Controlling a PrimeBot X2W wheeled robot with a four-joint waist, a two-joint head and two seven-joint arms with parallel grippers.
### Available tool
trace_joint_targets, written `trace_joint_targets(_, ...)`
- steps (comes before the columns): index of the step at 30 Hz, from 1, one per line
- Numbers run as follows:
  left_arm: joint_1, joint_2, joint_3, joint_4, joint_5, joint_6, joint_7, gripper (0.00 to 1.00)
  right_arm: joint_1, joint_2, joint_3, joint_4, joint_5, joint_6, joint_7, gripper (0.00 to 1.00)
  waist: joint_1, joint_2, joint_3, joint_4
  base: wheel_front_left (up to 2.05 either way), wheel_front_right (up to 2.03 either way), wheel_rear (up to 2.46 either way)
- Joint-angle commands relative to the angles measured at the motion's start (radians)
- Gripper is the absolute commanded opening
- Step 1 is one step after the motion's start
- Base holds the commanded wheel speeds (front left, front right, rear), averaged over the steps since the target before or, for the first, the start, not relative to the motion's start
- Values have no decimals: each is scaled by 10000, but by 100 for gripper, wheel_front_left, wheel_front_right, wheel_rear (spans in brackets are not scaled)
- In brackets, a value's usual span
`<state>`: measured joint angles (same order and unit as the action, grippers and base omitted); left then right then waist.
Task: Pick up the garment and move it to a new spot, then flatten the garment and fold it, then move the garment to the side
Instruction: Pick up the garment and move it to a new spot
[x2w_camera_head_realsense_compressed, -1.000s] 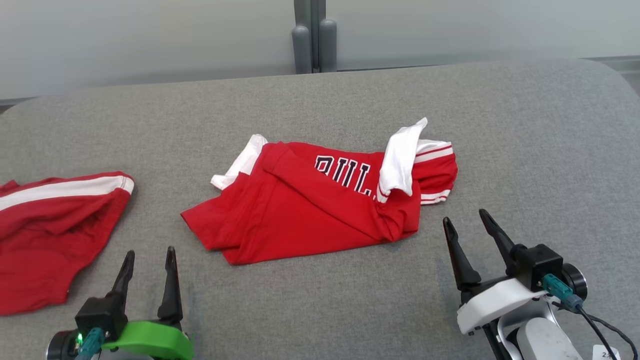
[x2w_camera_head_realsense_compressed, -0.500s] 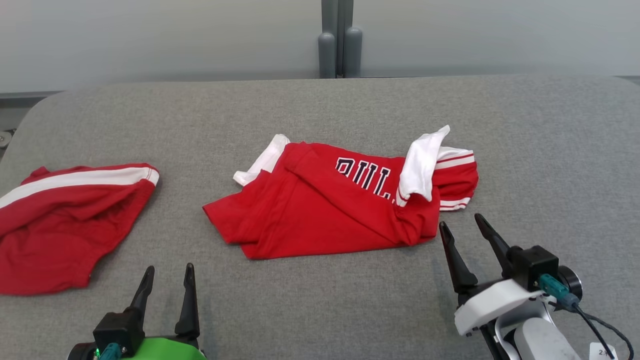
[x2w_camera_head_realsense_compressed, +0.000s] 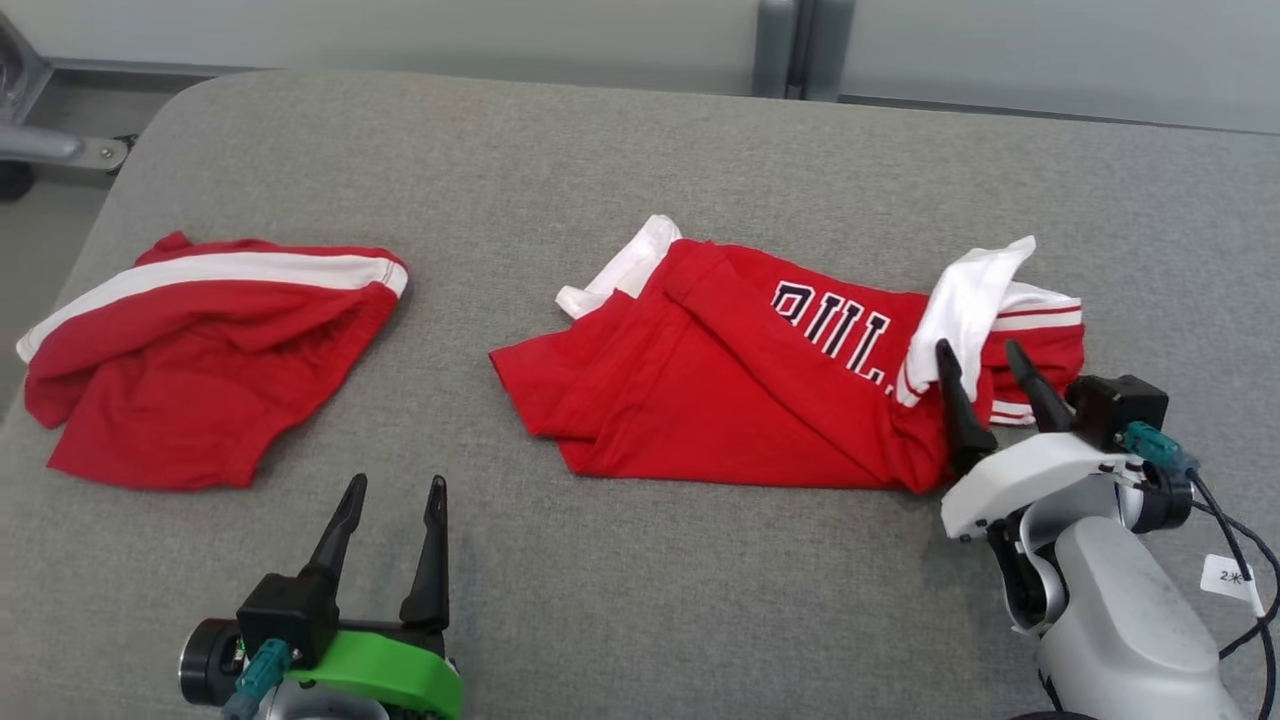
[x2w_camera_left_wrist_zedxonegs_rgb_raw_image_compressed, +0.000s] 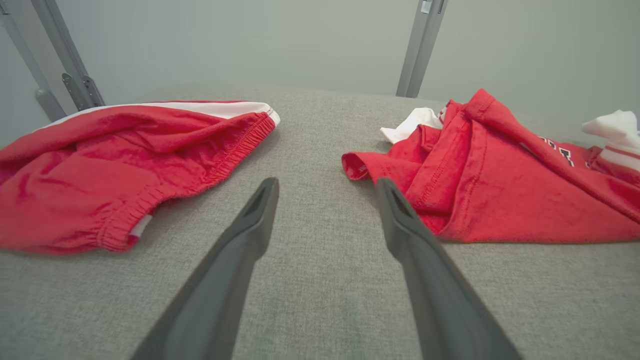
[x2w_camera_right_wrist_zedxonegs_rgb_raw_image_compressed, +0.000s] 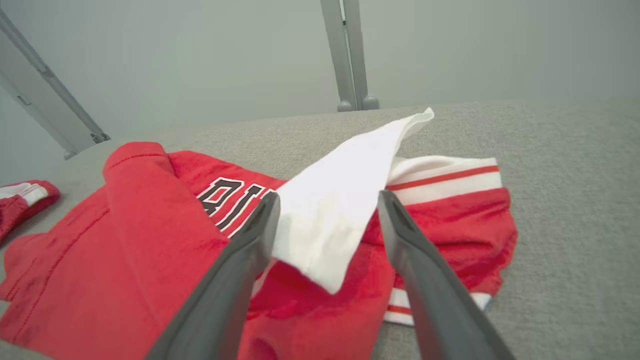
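Our right gripper (x2w_camera_head_realsense_compressed: 977, 347) stands wide open over the white flap (x2w_camera_head_realsense_compressed: 965, 295) at the right end of the crumpled red shirt (x2w_camera_head_realsense_compressed: 720, 400), mid-frame; our left gripper (x2w_camera_head_realsense_compressed: 397, 481) hangs open at lower left. If we pinch only that loose flap, the shirt may slip free as we lift.

A pair of red shorts (x2w_camera_head_realsense_compressed: 210, 360) with a white side stripe and a gathered elastic waistband lies rumpled on the grey fabric-covered counter (x2w_camera_head_realsense_compressed: 700, 600). It sits ahead of and to the left of the left end effector (x2w_camera_head_realsense_compressed: 396, 483), not touching it. Well beyond the right end effector (x2w_camera_head_realsense_compressed: 978, 348), past the counter's back edge, a grey upright post (x2w_camera_head_realsense_compressed: 790, 48) divides a pale wall (x2w_camera_head_realsense_compressed: 400, 30). Far to the left of the left end effector, off the counter's rounded corner, a bolted grey metal bar (x2w_camera_head_realsense_compressed: 50, 150) juts in.
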<state>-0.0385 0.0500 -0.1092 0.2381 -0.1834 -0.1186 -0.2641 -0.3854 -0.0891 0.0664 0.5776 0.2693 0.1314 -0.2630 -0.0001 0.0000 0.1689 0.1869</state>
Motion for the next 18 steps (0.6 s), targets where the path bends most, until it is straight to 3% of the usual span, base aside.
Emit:
trace_joint_targets(1,-192,14,-43,-33,18,19,-4,100,-206,-61,-164,270,184,-14,-29,100,1,0,442,597,0,0,0)
trace_joint_targets(11,-416,14,-266,-123,53,100,-5,100,-1211,-34,-967,1689,413,-14,-29,100,1,0,891,1171,0,0,0)
trace_joint_targets(12,-427,13,-262,-134,16,121,-5,100,-1246,-29,-942,1721,384,-14,-29,96,1,0,918,1180,0,0,0)
trace_joint_targets(14,-422,13,-256,-149,-30,134,-5,100,-1303,-7,-887,1734,376,-12,-29,0,1,0,970,1181,0,0,0)
trace_joint_targets(18,-498,13,-315,-114,-116,134,-5,100,-1401,48,-893,1417,470,-14,-29,0,1,0,1041,1121,0,0,0)
